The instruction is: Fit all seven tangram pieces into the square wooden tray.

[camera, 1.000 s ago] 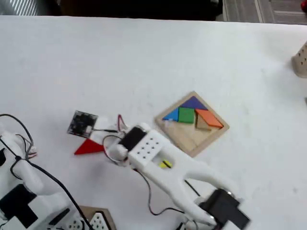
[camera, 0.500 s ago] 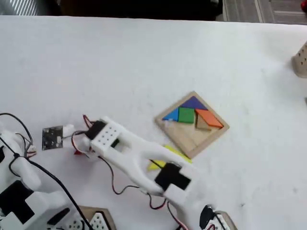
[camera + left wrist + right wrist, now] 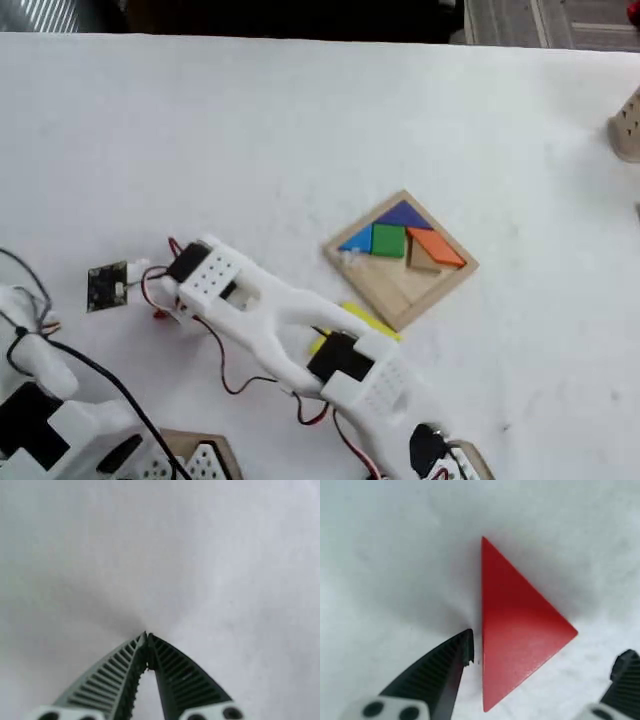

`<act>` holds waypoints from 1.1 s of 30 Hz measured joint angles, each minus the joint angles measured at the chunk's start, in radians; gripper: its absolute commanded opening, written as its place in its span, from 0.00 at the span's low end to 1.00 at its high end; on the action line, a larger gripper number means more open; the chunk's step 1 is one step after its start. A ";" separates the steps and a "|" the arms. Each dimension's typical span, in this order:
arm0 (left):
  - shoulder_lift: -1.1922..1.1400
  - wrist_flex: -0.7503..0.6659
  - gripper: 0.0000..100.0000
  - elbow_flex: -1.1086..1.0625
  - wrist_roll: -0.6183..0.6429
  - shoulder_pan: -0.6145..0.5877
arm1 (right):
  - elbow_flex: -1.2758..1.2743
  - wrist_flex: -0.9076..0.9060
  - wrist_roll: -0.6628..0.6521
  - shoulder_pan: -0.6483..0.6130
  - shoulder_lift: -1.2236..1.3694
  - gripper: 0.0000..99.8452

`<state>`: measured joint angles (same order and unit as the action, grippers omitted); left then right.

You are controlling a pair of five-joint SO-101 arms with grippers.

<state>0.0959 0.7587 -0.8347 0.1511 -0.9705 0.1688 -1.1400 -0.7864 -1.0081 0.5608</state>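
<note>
- Tangram tray [image 3: 388,292] on bench [image 3: 250,120], holding blue triangle [image 3: 357,240], green square [image 3: 387,240], purple triangle [image 3: 404,214], orange piece [image 3: 437,247], tan triangle [image 3: 423,263].
- Yellow piece [image 3: 366,319] just beside tray, partly under right arm [image 3: 280,310].
- Red triangle [image 3: 515,630] flat between parted tips of right tool [image 3: 546,650].
- Left tool [image 3: 147,642] closed over bare bench.

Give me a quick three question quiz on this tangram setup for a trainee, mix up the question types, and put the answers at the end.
1. True or false: the left gripper is clamped on a tangram piece.
2. Multiple choice: what colour is the triangle lying between the open fingers of the right gripper? A blue, B red, C green.
3. Fill in: the loose piece on the table next to the wooden tray, partly under an arm, is ____.

Key: 1 false, the left gripper is shut with nothing in it, over bare table. 2 B. 3 yellow.
</note>
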 measured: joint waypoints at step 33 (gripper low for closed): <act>-0.008 -0.287 0.03 0.032 -0.077 -0.252 | 0.058 0.132 0.000 0.040 0.084 0.41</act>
<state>0.0882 0.4718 -0.8025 0.0744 -1.2221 0.2271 -1.0081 -0.7864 -0.9682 0.6452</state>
